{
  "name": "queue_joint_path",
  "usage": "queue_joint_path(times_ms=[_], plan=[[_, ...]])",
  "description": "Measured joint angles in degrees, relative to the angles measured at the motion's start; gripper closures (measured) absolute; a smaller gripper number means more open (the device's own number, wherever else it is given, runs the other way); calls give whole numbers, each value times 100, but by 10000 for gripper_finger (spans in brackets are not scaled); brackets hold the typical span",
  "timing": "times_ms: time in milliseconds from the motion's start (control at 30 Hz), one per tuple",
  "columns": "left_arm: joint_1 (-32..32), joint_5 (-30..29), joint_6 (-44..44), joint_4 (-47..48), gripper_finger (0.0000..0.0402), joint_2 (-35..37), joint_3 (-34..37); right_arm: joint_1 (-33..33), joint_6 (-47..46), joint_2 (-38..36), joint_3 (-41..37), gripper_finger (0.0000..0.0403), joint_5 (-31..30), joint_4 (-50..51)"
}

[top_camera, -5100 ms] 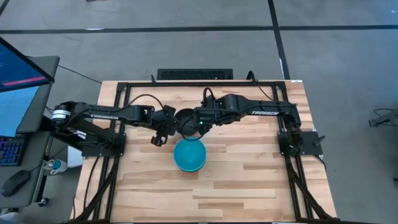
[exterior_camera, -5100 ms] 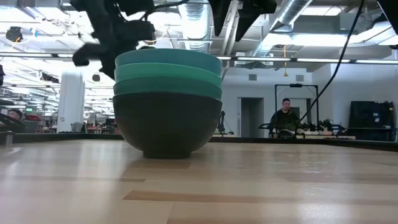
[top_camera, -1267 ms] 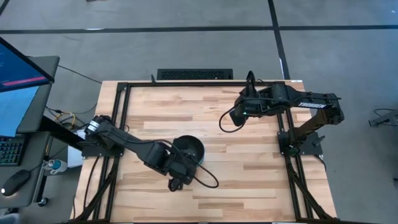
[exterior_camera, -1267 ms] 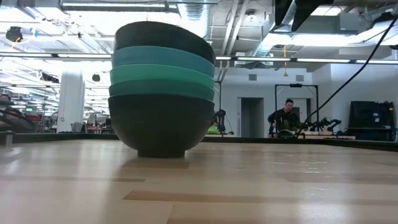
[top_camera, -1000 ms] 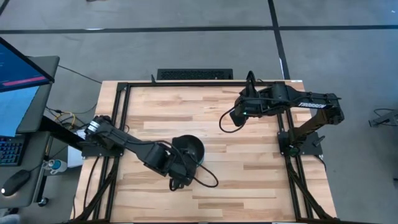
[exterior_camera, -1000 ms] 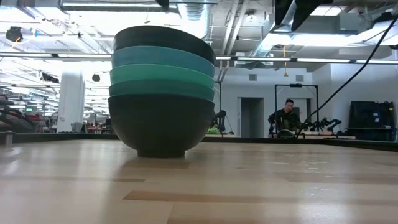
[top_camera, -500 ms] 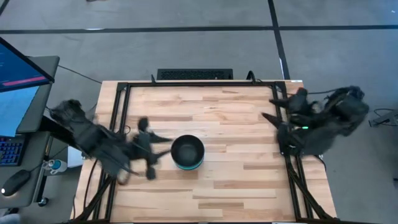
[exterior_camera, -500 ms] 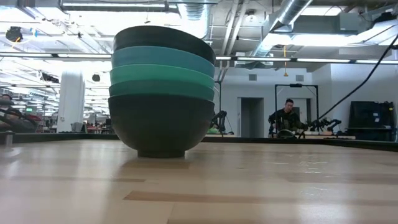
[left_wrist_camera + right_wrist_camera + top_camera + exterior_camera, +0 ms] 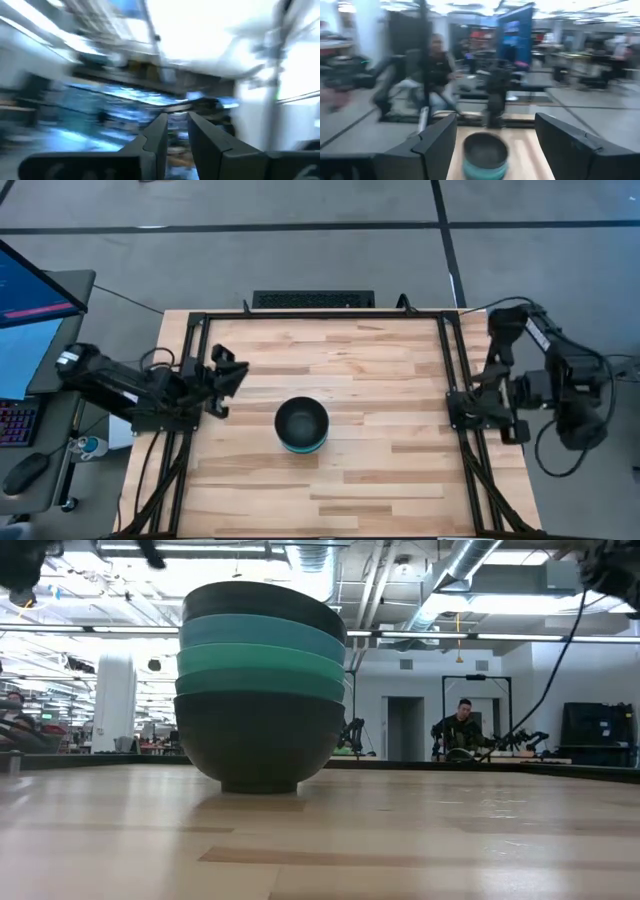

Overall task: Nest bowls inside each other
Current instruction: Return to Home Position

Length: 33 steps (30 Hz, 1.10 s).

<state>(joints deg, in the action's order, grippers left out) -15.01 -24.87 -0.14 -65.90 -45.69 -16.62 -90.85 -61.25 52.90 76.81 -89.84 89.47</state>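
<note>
The bowls stand as one nested stack (image 9: pixel 301 425) in the middle of the table, its black bottom bowl (image 9: pixel 260 740) resting by its foot on the wood. Teal-green and cyan-blue bowls sit inside that one, and a black bowl (image 9: pixel 262 602) lies on top, slightly tilted. The right wrist view shows the stack (image 9: pixel 485 151) from farther off. My left gripper (image 9: pixel 228 367) hangs at the table's left edge, away from the stack, its fingers (image 9: pixel 159 134) almost together. My right gripper (image 9: pixel 495 119) is drawn back at the table's right edge, open, facing the stack.
Black frame rails (image 9: pixel 195 395) run along the table's left and right sides under the arms. A keyboard (image 9: pixel 313 300) lies beyond the far edge. A person (image 9: pixel 460 725) sits in the room behind. Bare wood (image 9: pixel 380 480) surrounds the stack.
My left arm has swung away from the near side of the stack, back and up to the table's left edge. My right arm has pulled from the middle of the table back to the right edge and folded up. The stack has stayed where it was.
</note>
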Motion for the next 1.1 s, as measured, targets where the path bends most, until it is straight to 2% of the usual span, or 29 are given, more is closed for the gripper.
queue_joint_path(times_ms=[67, 133, 200, 333, 433, 500, 633, 733, 900, 1100], plan=[[71, -792, 413, -46, 337, 118, 289, -153, -283, -285, -456, 111, -12, 47], [115, -1866, 536, 15, 336, 242, 420, -125, -418, -659, -984, 111, -29, 52], [214, -2526, 575, 106, 335, 325, 506, 22, -406, -1040, -1559, 111, -23, 52], [587, -2255, 420, 638, 334, 511, 733, 706, -389, -1986, -2830, 111, -28, 58], [833, -2541, -808, 1566, 335, 555, 853, 1294, -1161, -2535, -3796, 111, 10, -324], [954, -2497, -1286, 1954, 335, 562, 853, 1738, -1884, -2815, -4387, 111, -30, -714], [1184, -2679, -1286, 2302, 335, 541, 850, 2892, -2338, -3357, -5269, 111, 9, -412], [1427, -2807, -1424, 2351, 336, 531, 850, 3705, -2549, -3532, -5802, 111, 41, -602], [1581, -2457, -1726, 2889, 336, 525, 847, 4606, -2538, -3817, -6022, 111, 469, -641], [1538, -2185, -1762, 3997, 336, 521, 836, 5042, -2538, -3865, -6026, 111, 755, -847]])
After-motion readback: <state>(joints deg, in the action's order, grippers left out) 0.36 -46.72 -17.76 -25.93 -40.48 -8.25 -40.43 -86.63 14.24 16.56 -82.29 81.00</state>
